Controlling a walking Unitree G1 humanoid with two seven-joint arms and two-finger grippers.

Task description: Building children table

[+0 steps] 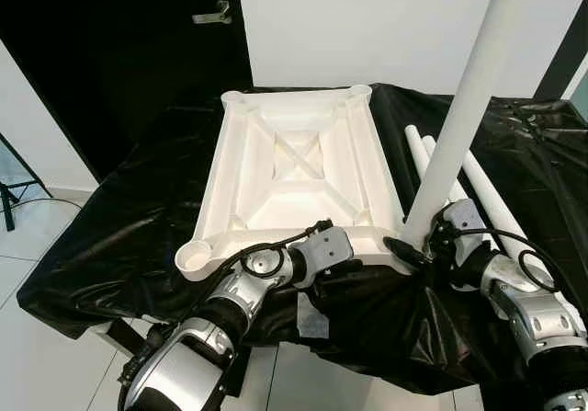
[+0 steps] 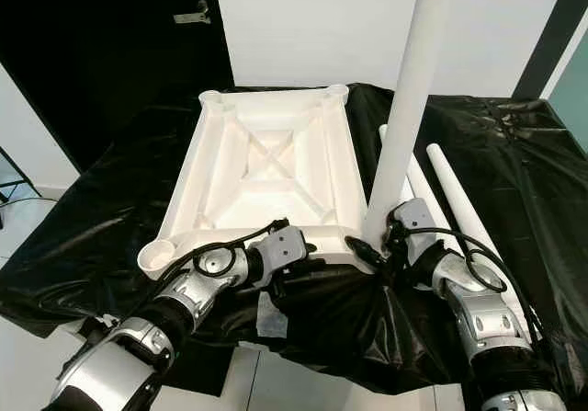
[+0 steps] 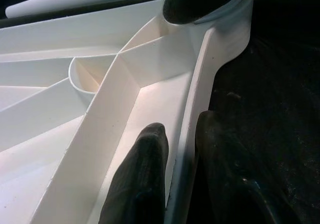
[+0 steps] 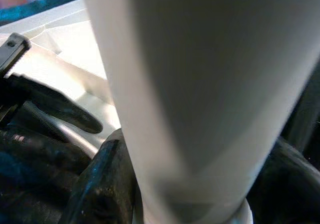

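Nearest me, at lower centre, my left gripper (image 1: 342, 262) pinches the near rim of the upturned white tabletop (image 1: 299, 167), which fills mid-frame on black sheeting (image 1: 110, 236). Right of it, my right gripper (image 1: 418, 245) clasps the upright white leg (image 1: 464, 108) at the near corner socket.

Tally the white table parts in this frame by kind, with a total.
Tabletop, upside down on the black sheet: 1
Leg standing upright in the near right corner socket, right gripper around it: 1
Legs lying loose on the sheet at right: 3
Total: 5
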